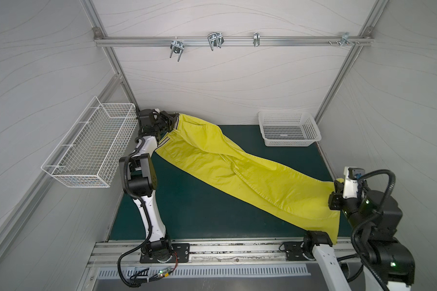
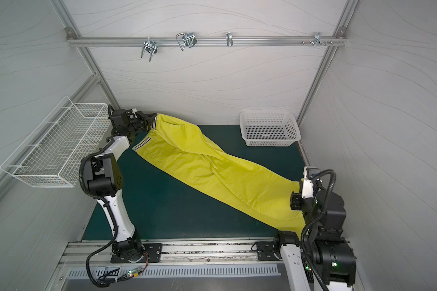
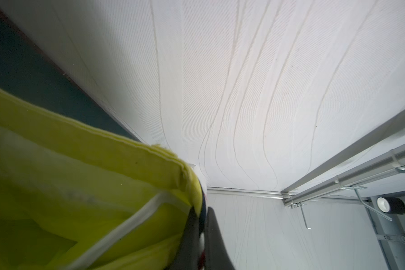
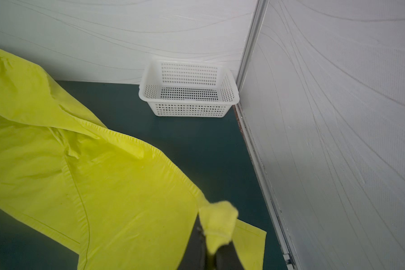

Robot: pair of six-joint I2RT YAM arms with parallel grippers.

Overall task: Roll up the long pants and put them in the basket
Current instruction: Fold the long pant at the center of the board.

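Spans pants [image 1: 237, 171] diagonally: waistband [image 1: 168, 138] clenched in left claw [image 1: 173, 119] upper left, hem [image 1: 337, 221] clenched in right claw [image 1: 338, 185] lower right.

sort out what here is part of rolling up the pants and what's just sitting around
In the job:
- long pants, stretched out between the arms
- left gripper, shut on the waistband
- right gripper, shut on a leg hem

Just lying about:
- white plastic basket
- wire basket
- metal hooks
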